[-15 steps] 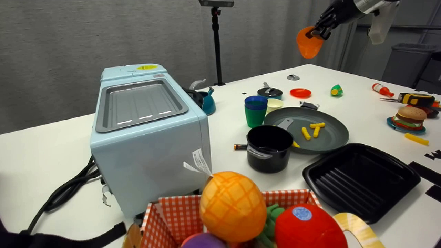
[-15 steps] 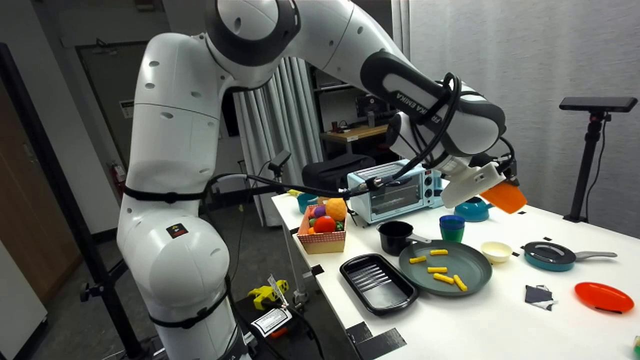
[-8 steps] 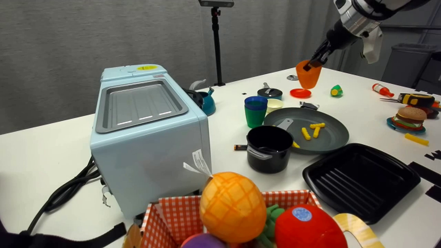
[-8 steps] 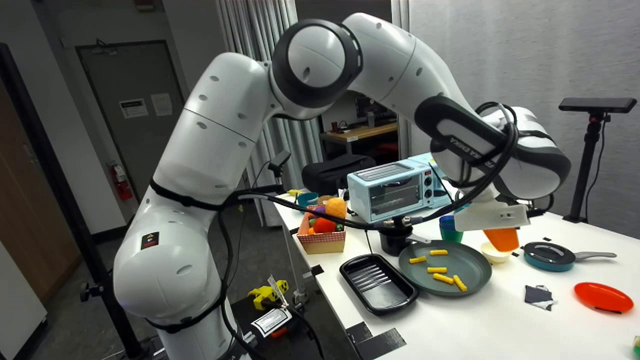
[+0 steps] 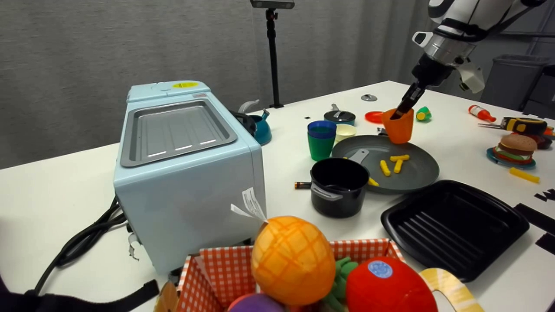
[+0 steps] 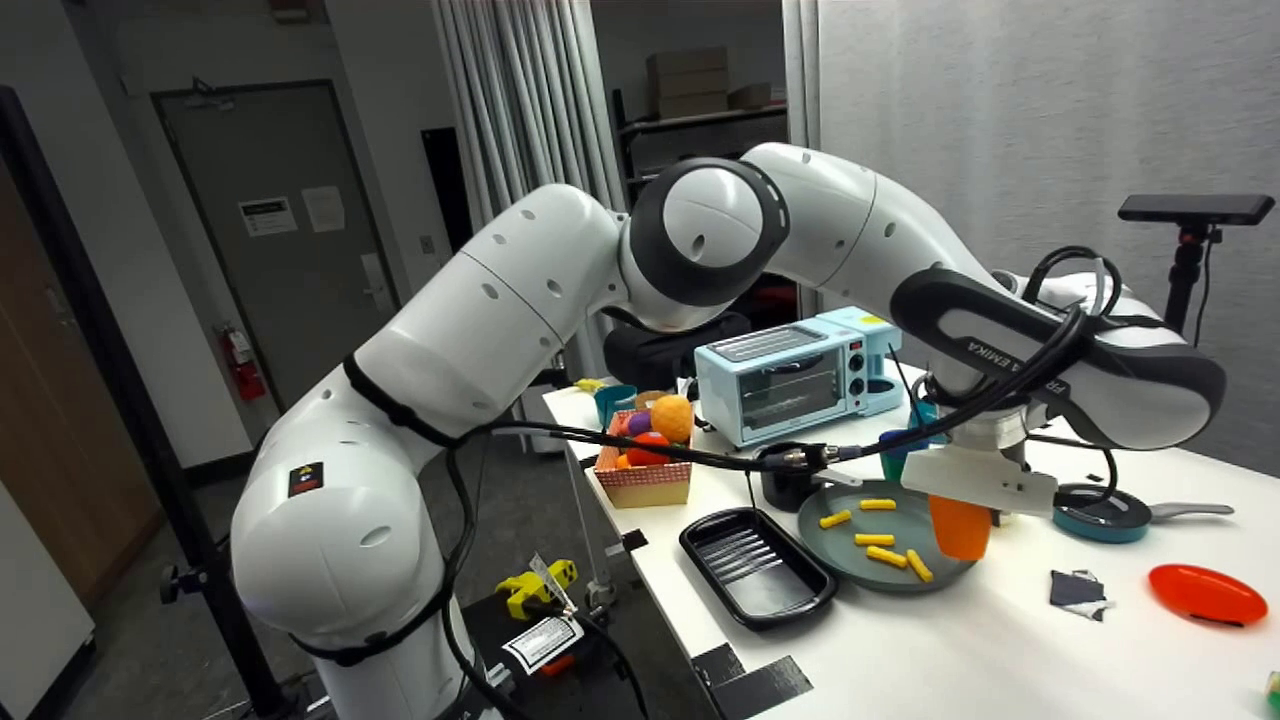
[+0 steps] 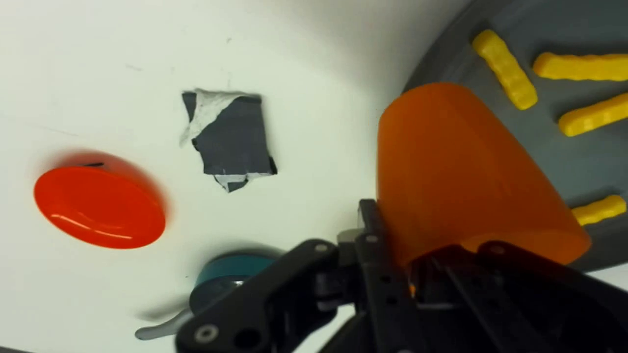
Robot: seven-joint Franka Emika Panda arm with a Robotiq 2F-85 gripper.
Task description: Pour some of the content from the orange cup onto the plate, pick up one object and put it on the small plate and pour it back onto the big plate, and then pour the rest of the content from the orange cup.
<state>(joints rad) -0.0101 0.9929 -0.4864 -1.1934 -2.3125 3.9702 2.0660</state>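
Observation:
My gripper (image 5: 397, 113) is shut on the wall of the orange cup (image 5: 399, 128), one finger inside it and one outside. The cup is close to upright at the rim of the big plate (image 5: 416, 175); whether it touches anything I cannot tell. Several yellow pieces of the content (image 6: 880, 556) lie spread over that dark grey plate, some also visible in the wrist view (image 7: 505, 68). What the cup holds inside is hidden. The small plate (image 5: 346, 131), pale yellow, stands behind the big plate; in an exterior view my gripper mostly covers it.
Beside the big plate stand stacked blue and green cups (image 5: 321, 141), a black pot (image 5: 338, 203) and a black ridged tray (image 6: 757, 570). A red dish (image 7: 100, 208), a lidded teal pan (image 6: 1103, 513) and a torn tape patch (image 7: 230, 135) lie nearby. The toaster oven (image 6: 800, 380) is farther off.
My gripper has come down with the orange cup, from high above the table to the big plate's edge. The cup has turned more upright. The yellow pieces on the plate look unmoved.

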